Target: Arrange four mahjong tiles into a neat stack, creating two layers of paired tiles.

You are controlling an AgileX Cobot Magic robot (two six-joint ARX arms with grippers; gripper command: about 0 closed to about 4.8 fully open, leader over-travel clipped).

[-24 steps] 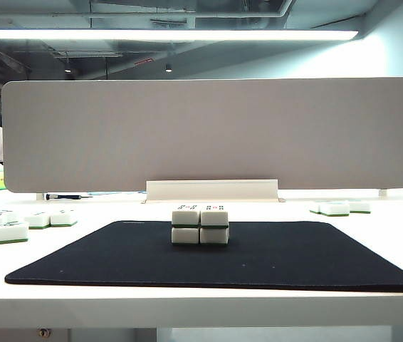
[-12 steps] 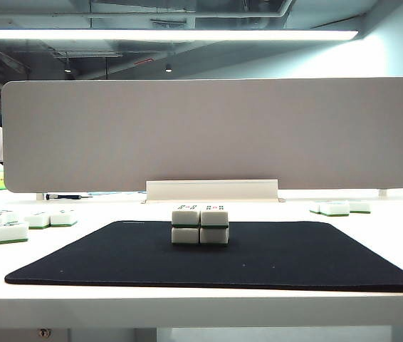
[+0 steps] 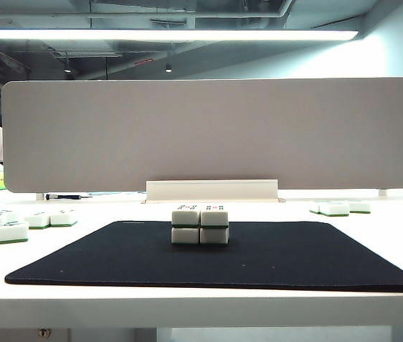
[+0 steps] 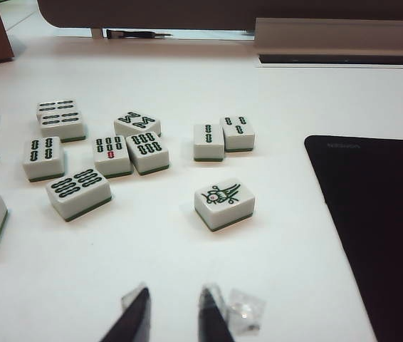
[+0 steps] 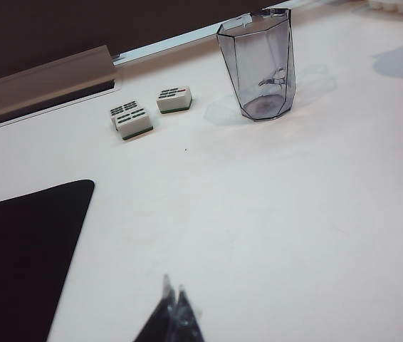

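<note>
Four white mahjong tiles with green bases stand as a stack of two layers of two, at the back middle of the black mat. Neither arm shows in the exterior view. In the left wrist view my left gripper hovers over bare white table beside the mat, open by a small gap with nothing in it. The right wrist view shows my right gripper shut and empty above the table, to the side of the mat. The stack shows in neither wrist view.
Several loose tiles lie left of the mat, among them a bird tile. More loose tiles lie at the back right. A clear cup stands at the right edge. A grey partition board closes the back.
</note>
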